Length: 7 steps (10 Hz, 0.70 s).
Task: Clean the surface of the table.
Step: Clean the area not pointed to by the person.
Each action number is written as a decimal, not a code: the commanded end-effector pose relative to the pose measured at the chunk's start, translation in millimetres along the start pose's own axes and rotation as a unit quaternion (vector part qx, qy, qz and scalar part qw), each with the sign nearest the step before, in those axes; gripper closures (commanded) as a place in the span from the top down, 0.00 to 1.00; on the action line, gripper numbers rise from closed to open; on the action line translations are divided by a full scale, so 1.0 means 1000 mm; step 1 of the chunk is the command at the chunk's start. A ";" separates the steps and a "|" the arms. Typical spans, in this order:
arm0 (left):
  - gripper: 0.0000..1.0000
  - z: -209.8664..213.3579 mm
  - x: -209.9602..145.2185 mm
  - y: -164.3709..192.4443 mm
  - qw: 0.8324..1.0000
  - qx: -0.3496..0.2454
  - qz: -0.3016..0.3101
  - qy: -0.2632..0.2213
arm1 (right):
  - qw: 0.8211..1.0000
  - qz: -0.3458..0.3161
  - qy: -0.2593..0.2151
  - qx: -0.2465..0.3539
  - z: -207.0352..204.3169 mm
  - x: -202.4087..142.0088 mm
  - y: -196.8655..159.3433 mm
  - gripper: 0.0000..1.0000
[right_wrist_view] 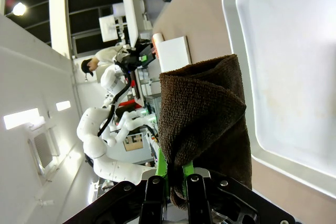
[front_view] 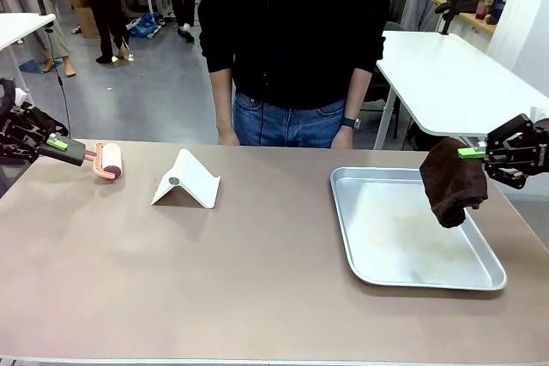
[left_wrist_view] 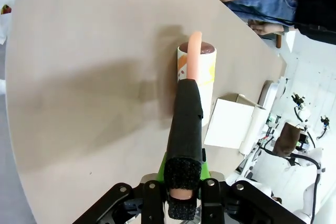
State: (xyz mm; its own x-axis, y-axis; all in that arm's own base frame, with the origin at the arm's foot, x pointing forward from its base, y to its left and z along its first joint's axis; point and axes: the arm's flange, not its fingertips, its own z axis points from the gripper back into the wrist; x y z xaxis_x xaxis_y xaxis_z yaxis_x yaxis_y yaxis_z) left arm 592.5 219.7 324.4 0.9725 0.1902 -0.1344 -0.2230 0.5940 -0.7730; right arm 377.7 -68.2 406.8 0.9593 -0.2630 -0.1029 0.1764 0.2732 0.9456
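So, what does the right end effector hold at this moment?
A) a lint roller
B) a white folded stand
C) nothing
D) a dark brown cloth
D: the right end effector is shut on a dark brown cloth, which hangs near the metal tray.

table (front_view: 214, 289): showing matte taupe-brown all over, no pattern; thin pale edge running along near side.
tray (front_view: 345, 212): gleaming silver; faint dull smudges showing on its floor.
cloth (front_view: 452, 182): looking dark brown, plain, terry-type nap.
lint roller (front_view: 109, 161): roll showing white w/ orange & yellow marks; handle showing salmon-pink.
foam wrap (left_wrist_view: 188, 124): covering handle in black.
stand (front_view: 187, 181): showing plain white.
L gripper (front_view: 56, 143): showing black w/ bright green pads.
R gripper (front_view: 470, 153): showing black w/ green pads.
person (front_view: 296, 32): wearing black top, blue jeans, dark watch.
side table (front_view: 455, 75): showing white.
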 end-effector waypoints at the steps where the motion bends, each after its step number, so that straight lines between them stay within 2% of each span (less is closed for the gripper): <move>1: 0.22 -0.008 -0.001 0.010 1.000 0.027 0.009 0.012 | 1.000 0.009 0.004 0.002 0.002 -0.001 0.001 0.12; 4: 0.22 0.013 -0.018 -0.006 0.999 -0.052 -0.013 -0.001 | 1.000 0.009 0.004 0.002 0.002 -0.001 0.001 0.12; 7: 0.22 0.050 -0.065 -0.025 0.989 -0.134 -0.062 0.006 | 1.000 0.009 0.004 0.002 0.002 -0.001 0.001 0.12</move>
State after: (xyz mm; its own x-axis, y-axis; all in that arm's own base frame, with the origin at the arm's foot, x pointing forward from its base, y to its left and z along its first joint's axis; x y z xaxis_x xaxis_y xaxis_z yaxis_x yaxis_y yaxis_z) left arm 556.4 233.5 371.1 0.9861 0.1507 -0.0699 -0.1309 0.4457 -0.8855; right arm 377.7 -68.2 406.8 0.9593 -0.2627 -0.1031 0.1765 0.2732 0.9456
